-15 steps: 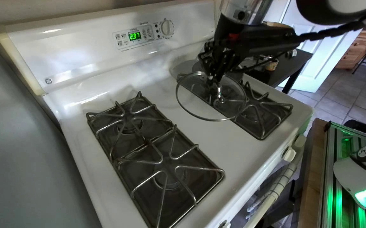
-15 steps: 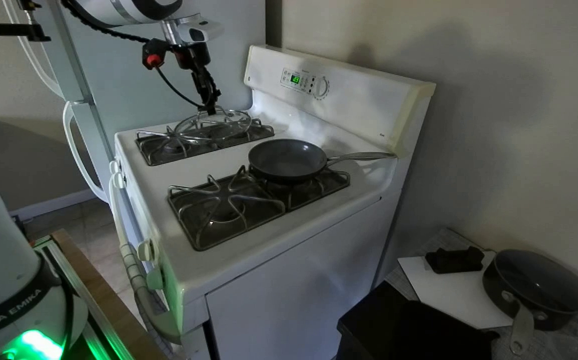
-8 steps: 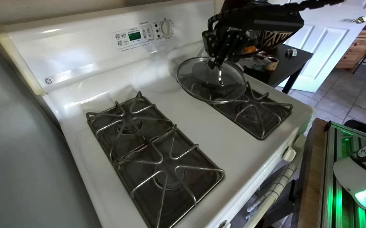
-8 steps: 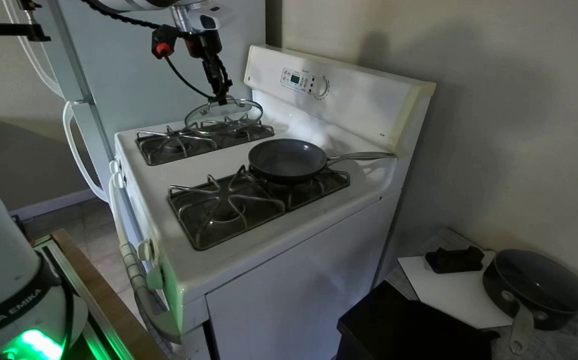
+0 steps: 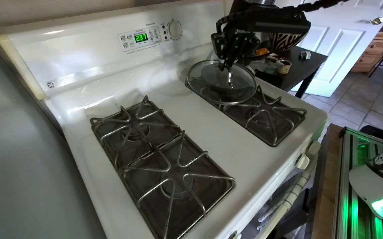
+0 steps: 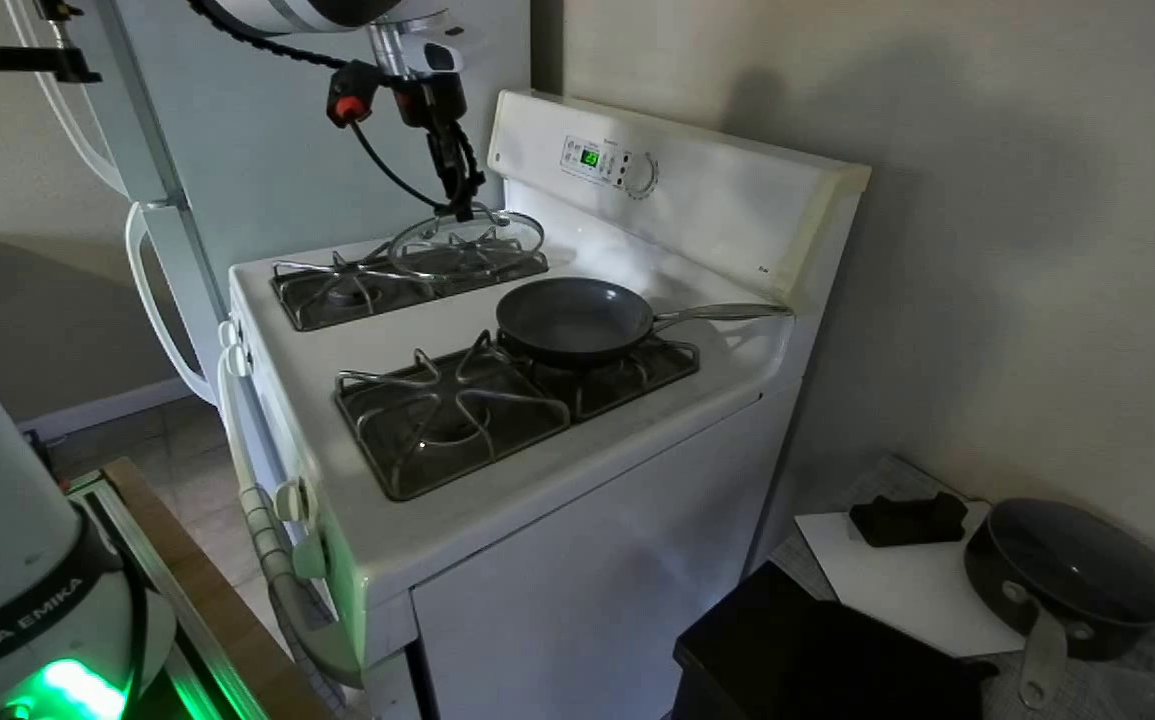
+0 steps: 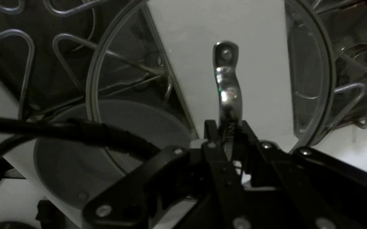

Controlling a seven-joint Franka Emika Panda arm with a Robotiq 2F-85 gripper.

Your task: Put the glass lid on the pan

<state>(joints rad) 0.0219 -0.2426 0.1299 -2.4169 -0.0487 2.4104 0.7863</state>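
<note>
The glass lid [image 5: 216,87] is a clear disc with a thin metal rim and a curved metal handle [image 7: 229,86]. It also shows in an exterior view [image 6: 467,250], above the stove's far grates and slightly tilted. My gripper [image 7: 229,127] is shut on the handle and holds the lid in the air; the gripper also shows in both exterior views [image 5: 225,66] [image 6: 459,212]. The dark pan [image 6: 577,318] sits on a rear burner, apart from the lid, its handle pointing to the stove's back corner. In the wrist view the pan [image 7: 65,162] lies at lower left, partly under the lid's edge.
Raised wire burner grates [image 5: 174,172] [image 6: 452,410] stand on both sides of the white stove top. The stove's back panel [image 6: 697,190] rises behind the pan. A fridge [image 6: 337,150] stands beyond the far grates. A saucepan [image 6: 1067,580] and a black box [image 6: 817,650] are beside the stove.
The gripper has carried the lid toward the pan and the stove's back panel. The lid rose at first, then came down slightly. The pan has not moved.
</note>
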